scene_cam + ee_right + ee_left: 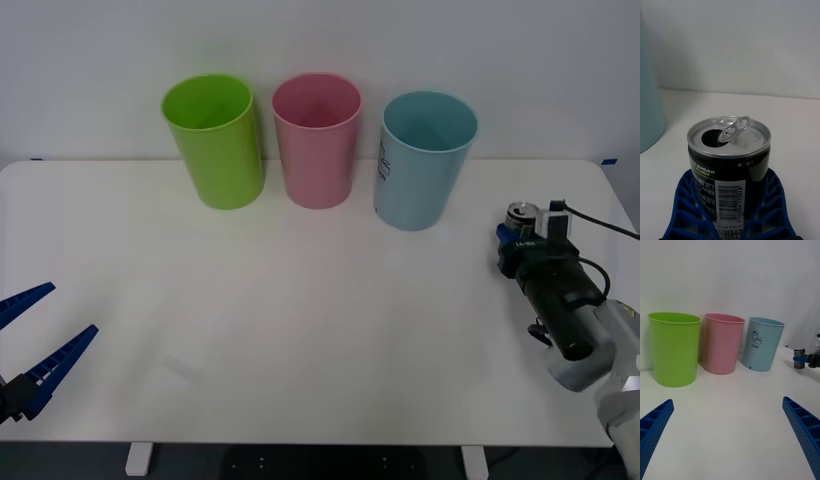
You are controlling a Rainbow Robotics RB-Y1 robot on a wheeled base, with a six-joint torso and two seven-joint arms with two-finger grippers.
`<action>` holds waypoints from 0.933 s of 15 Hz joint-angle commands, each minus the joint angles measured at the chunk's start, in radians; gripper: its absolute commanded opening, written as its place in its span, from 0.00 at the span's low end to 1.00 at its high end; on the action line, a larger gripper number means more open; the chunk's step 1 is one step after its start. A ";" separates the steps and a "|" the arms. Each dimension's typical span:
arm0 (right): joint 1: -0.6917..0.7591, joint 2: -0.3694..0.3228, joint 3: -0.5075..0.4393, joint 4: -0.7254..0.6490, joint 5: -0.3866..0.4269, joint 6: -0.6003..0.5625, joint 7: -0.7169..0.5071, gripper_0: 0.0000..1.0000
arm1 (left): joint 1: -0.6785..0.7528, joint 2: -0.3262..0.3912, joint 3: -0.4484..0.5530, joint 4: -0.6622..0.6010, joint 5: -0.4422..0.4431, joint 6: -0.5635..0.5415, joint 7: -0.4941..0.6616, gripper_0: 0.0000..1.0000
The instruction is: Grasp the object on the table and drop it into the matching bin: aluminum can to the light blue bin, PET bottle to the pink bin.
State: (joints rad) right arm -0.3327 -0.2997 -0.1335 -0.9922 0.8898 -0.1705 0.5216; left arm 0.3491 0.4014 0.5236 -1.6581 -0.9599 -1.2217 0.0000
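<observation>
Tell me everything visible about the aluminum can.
The aluminum can is small and short, with a dark body carrying pale print and a barcode. Its shiny silver top is opened, the pull tab raised beside the hole. It stands upright on the white table near the right edge, right of the light blue bin and apart from it. The right gripper has its blue ribbed fingers closed against the can's two sides.

Lab: bare white table, blank wall

Shiny metal can (glossy plastic bins)
</observation>
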 commanded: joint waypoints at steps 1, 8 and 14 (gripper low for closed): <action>0.001 -0.007 -0.005 0.000 0.000 -0.024 -0.014 0.00 | 0.000 0.000 0.000 0.000 0.000 0.000 0.000 1.00; 0.026 -0.030 -0.023 -0.056 0.000 -0.107 -0.071 0.00 | 0.000 0.000 0.000 0.000 0.000 0.000 0.000 1.00; 0.098 -0.067 -0.005 -0.241 0.087 -0.161 -0.344 0.00 | 0.000 0.000 0.000 0.000 0.000 0.000 0.000 1.00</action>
State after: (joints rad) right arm -0.2427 -0.3601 -0.1382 -1.2055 0.9602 -0.3209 0.2216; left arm 0.3491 0.4014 0.5236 -1.6581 -0.9599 -1.2217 0.0000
